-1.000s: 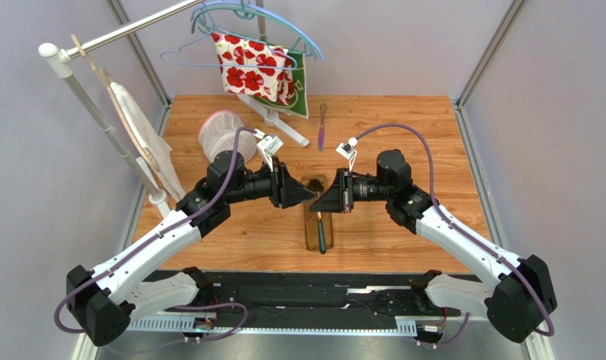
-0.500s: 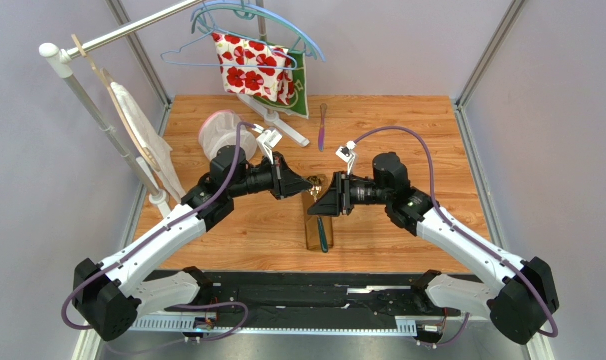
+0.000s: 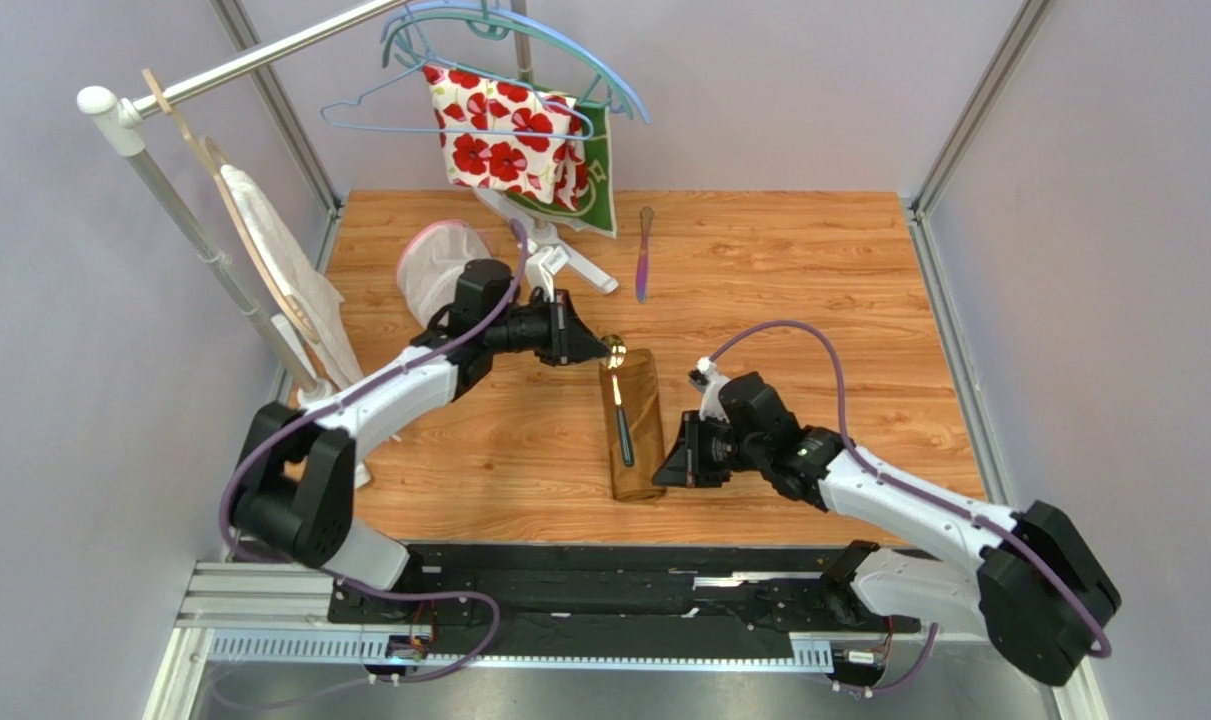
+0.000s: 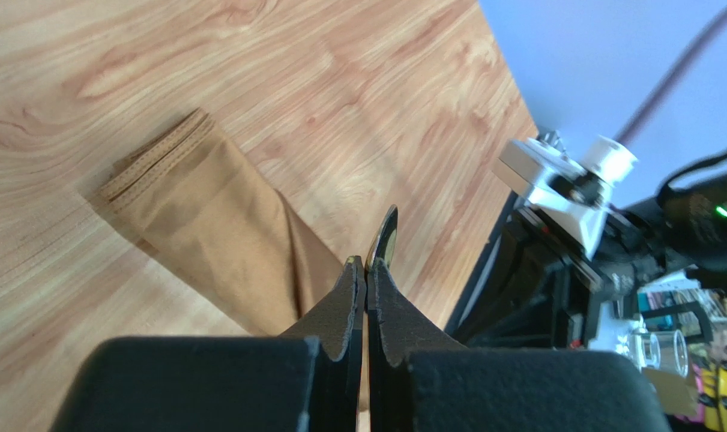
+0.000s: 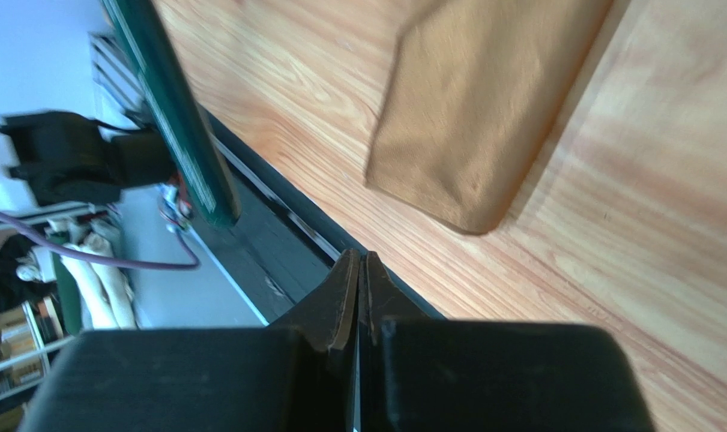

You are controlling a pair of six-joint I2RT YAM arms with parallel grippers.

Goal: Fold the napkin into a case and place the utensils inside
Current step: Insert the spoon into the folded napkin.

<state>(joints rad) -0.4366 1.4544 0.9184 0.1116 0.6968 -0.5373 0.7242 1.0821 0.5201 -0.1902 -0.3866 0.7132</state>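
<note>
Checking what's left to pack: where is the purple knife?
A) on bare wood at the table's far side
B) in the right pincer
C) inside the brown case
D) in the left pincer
A: the purple knife lies alone on the wood, well beyond the case.

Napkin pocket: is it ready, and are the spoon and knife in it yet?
Done: the napkin is folded long and narrow. In hand: the left gripper pinches the spoon by its bowl, over the napkin, not inside. To do: slide it in, then fetch the purple knife lying far back.
</note>
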